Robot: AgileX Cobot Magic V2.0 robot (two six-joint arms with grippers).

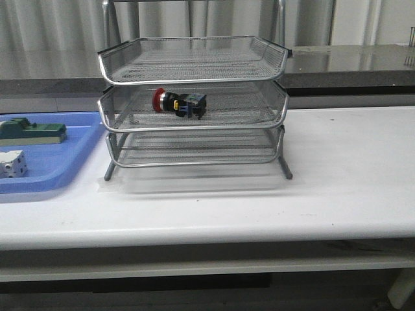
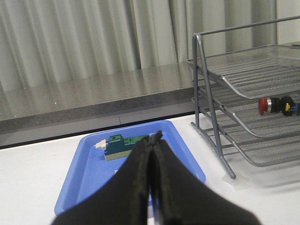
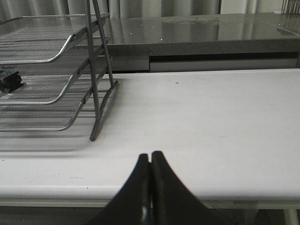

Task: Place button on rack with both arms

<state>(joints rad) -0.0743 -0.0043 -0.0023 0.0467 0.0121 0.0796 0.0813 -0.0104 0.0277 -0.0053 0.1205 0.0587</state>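
We note a blue tray (image 1: 45, 178) on the white table (image 1: 337, 188) — in it a green block (image 1: 32, 131) and, nearer us, a white cube (image 1: 13, 163).

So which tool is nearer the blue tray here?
Left. The left tool, shut, is held short of the blue tray's near edge. The right tool, also shut, is held short of the bare table on the far side of the rack.

Only the two hands show, each in its own wrist view. The left hand (image 2: 151, 140) is matte black, its two broad fingers tapering to narrow tips. The right hand (image 3: 150, 157) matches it: smooth black fingers, curved outer edges, no markings visible.
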